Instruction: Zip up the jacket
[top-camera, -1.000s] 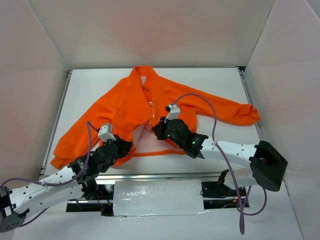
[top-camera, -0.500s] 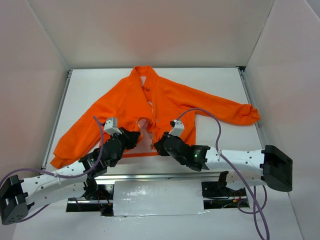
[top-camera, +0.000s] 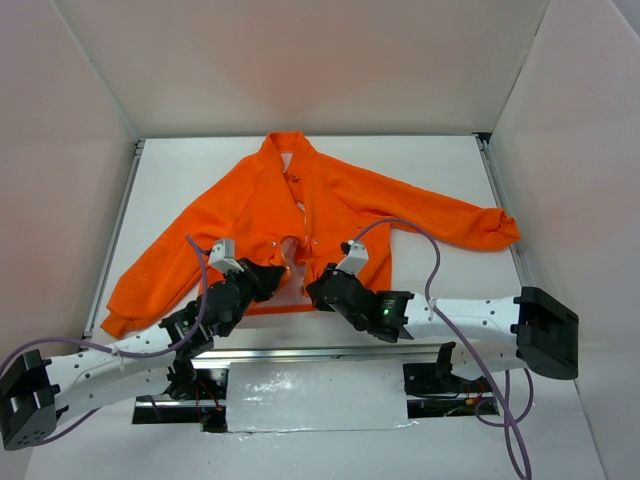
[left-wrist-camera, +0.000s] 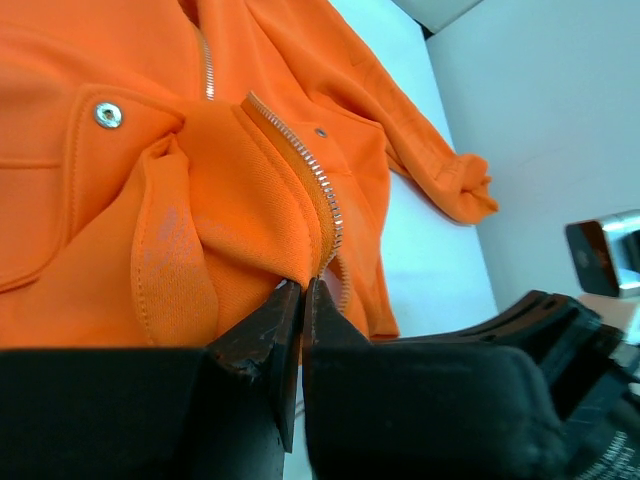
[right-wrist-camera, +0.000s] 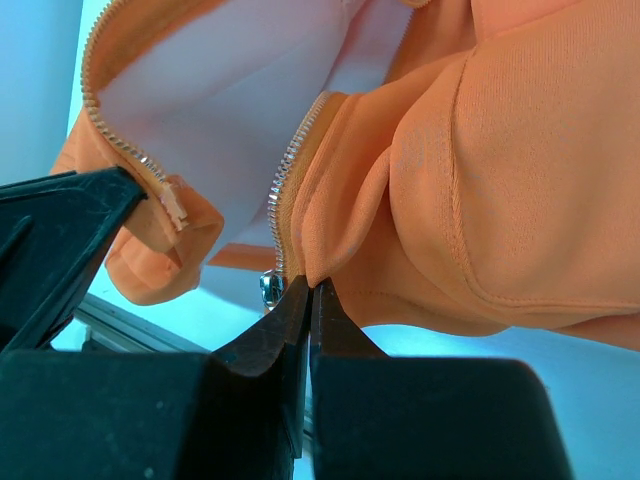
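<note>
The orange jacket (top-camera: 300, 205) lies spread on the white table, collar at the back, front open below the chest. My left gripper (top-camera: 268, 275) is shut on the jacket's left front edge near the hem, pinching cloth beside the pale zipper teeth (left-wrist-camera: 310, 170). My right gripper (top-camera: 318, 283) is shut on the right front edge near the hem, next to the metal zipper slider (right-wrist-camera: 270, 289). The other zipper half ends in a pale pin (right-wrist-camera: 174, 207). A snap button (left-wrist-camera: 108, 114) shows on a pocket flap. The two edges are held a small gap apart.
White walls (top-camera: 80, 120) enclose the table on three sides. The jacket's right sleeve (top-camera: 470, 222) reaches toward the right wall, the left sleeve (top-camera: 150, 275) toward the front left. A metal rail (top-camera: 300, 352) runs along the near edge.
The left gripper has drawn its lower front edge toward the other, and the right gripper has drawn its own toward the near edge. The wide opening at the hem has narrowed to a small gap.
</note>
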